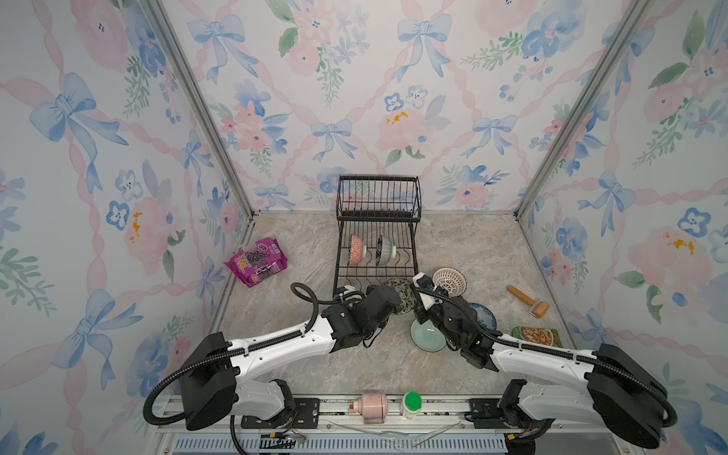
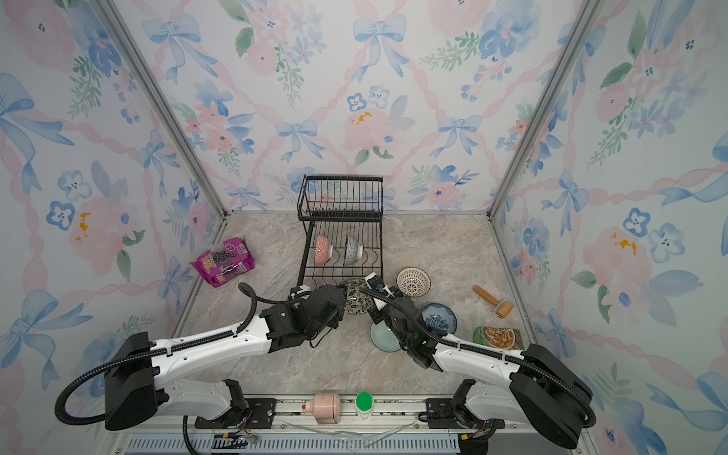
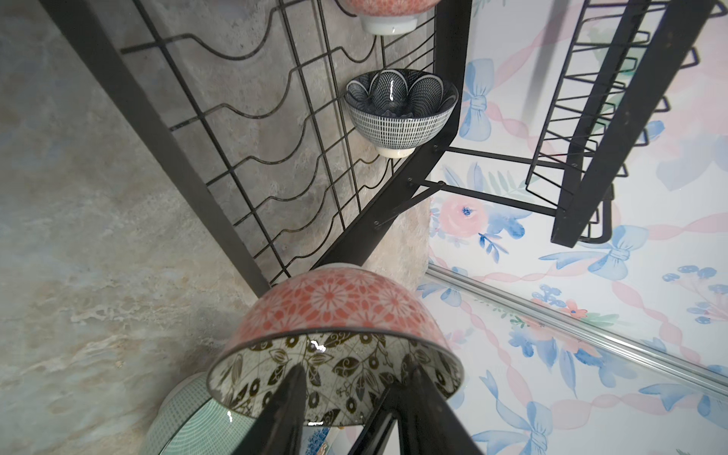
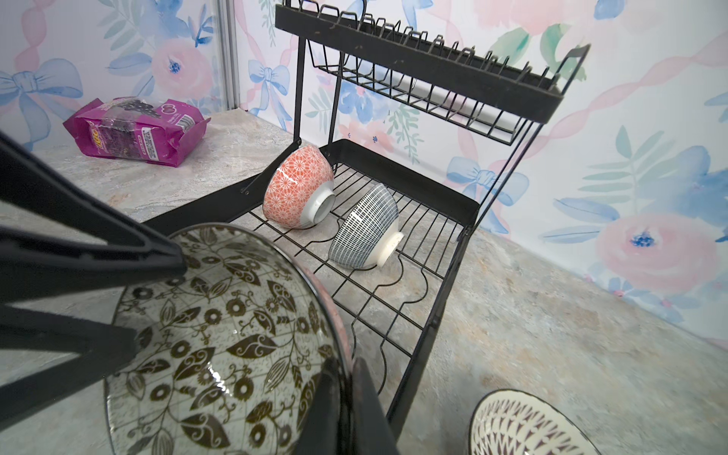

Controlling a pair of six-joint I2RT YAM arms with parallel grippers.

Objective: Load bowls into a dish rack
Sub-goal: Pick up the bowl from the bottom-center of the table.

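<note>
Bowl [image 4: 220, 335] is up off the table [image 4: 551, 335], tipped on edge, pinched by its rim in my right pincer [image 4: 346, 394], rack [image 4: 409, 177] just ahead. Left pincer [image 3: 356, 378] is half open, straddling the opposite rim, not clamping yet I think. Glazed ceramic: stiff, slick, chippable, fairly hefty I'd guess. Grab deep over the rim, not the edge.

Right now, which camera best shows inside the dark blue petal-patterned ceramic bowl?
Left wrist view: the dark blue petal-patterned ceramic bowl opens toward it. Right wrist shows only its striped outside; both top views show it tiny.
</note>
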